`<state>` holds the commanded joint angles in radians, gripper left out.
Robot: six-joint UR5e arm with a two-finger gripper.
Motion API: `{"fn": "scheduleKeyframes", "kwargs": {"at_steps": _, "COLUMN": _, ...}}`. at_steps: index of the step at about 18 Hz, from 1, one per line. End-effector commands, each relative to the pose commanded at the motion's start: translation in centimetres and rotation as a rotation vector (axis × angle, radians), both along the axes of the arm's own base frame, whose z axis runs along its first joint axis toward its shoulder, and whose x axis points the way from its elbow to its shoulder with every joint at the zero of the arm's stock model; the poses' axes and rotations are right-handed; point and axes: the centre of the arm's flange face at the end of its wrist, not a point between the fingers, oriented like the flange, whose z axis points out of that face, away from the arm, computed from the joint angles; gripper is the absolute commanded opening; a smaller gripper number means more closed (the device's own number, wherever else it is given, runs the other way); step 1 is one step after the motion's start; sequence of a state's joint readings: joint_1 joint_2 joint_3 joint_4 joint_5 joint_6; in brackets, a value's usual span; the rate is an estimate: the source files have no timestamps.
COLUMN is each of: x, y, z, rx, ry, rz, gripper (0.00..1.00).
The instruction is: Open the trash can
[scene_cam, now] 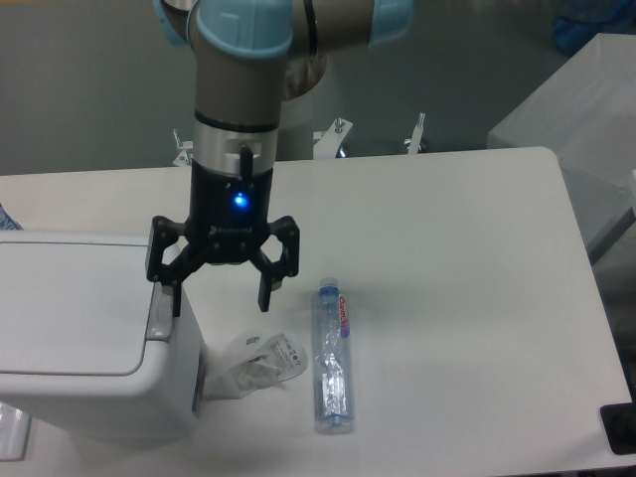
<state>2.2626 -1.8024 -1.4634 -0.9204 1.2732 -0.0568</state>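
Observation:
The trash can point(79, 338) is a large boxy white bin at the left front of the table, its flat lid down. A grey latch strip point(159, 316) runs along the lid's right edge. My gripper point(221, 303) hangs open just right of the can, pointing down, with nothing between its fingers. Its left fingertip point(176, 303) sits over the can's right edge near the latch strip. The right fingertip point(264, 298) is over the table.
A clear plastic bottle point(333, 358) lies on the table to the right of the gripper. A crumpled white wrapper point(253, 363) lies between the bottle and the can. A dark object point(620, 429) sits at the table's front right corner.

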Motion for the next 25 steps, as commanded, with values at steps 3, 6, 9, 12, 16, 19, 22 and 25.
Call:
{"fn": "scheduleKeyframes", "kwargs": {"at_steps": 3, "x": -0.1, "y": 0.1, "z": -0.3, "rx": -0.004, "ry": -0.003, "rz": 0.0, "gripper": 1.0}}
{"fn": "scheduleKeyframes", "kwargs": {"at_steps": 6, "x": 0.3, "y": 0.6, "z": -0.8, "rx": -0.009, "ry": -0.01, "rz": -0.009, "gripper": 1.0}}
{"fn": "scheduleKeyframes", "kwargs": {"at_steps": 9, "x": 0.3, "y": 0.8, "z": -1.2, "rx": -0.013, "ry": -0.03, "rz": 0.014, "gripper": 1.0}}
{"fn": "scheduleKeyframes", "kwargs": {"at_steps": 12, "x": 0.2, "y": 1.0, "z": -1.6, "rx": -0.017, "ry": -0.039, "rz": 0.022, "gripper": 1.0}}
{"fn": "scheduleKeyframes", "kwargs": {"at_steps": 16, "x": 0.1, "y": 1.1, "z": -1.7, "rx": -0.017, "ry": -0.038, "rz": 0.021, "gripper": 1.0}}
{"fn": "scheduleKeyframes", "kwargs": {"at_steps": 19, "x": 0.1, "y": 1.1, "z": -1.8, "rx": -0.019, "ry": -0.039, "rz": 0.02, "gripper": 1.0}}
{"fn": "scheduleKeyframes", "kwargs": {"at_steps": 22, "x": 0.0, "y": 1.2, "z": -1.8, "rx": -0.02, "ry": -0.036, "rz": 0.018, "gripper": 1.0}}
{"fn": "scheduleKeyframes", "kwargs": {"at_steps": 25, "x": 0.0, "y": 1.2, "z": -2.1, "rx": -0.023, "ry": -0.039, "rz": 0.018, "gripper": 1.0}}
